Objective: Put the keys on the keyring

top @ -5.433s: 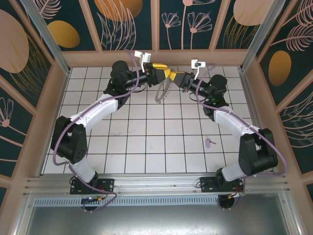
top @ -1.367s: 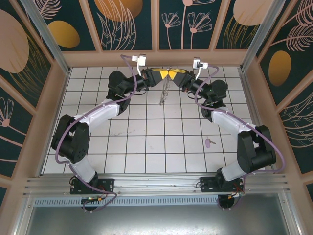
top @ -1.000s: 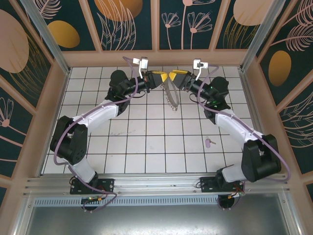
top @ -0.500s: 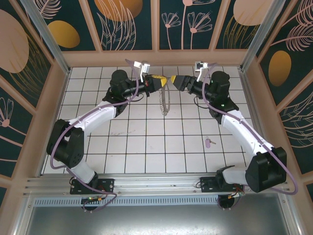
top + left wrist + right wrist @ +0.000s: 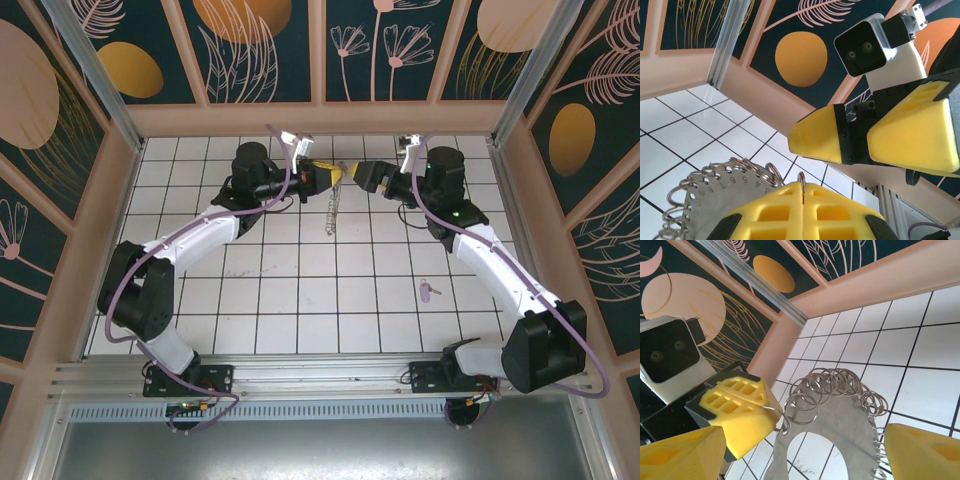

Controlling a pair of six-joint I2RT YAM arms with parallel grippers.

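Observation:
The keyring [image 5: 332, 208] is a flat grey metal plate with several wire rings along its rim. It hangs above the far tiles from my left gripper [image 5: 335, 176]. In the left wrist view that gripper [image 5: 802, 192] is shut on one ring [image 5: 801, 179], with the plate [image 5: 710, 205] to its left. My right gripper [image 5: 357, 172] faces it a short way off, open and holding nothing. Its yellow fingers [image 5: 680, 455] stand wide on both sides of the plate [image 5: 840, 435]. A small lilac-pink key [image 5: 428, 290] lies on the tiles at the right.
White tiled floor [image 5: 300, 300] is walled by peach rails with dark patterned panels [image 5: 380, 50]. An aluminium post [image 5: 95, 75] stands at the back left corner. Both arm bases sit on the near rail [image 5: 320, 375].
My right gripper has opened and drawn back slightly to the right from the left one. Both grippers have come slightly nearer. The keyring swings under the left gripper.

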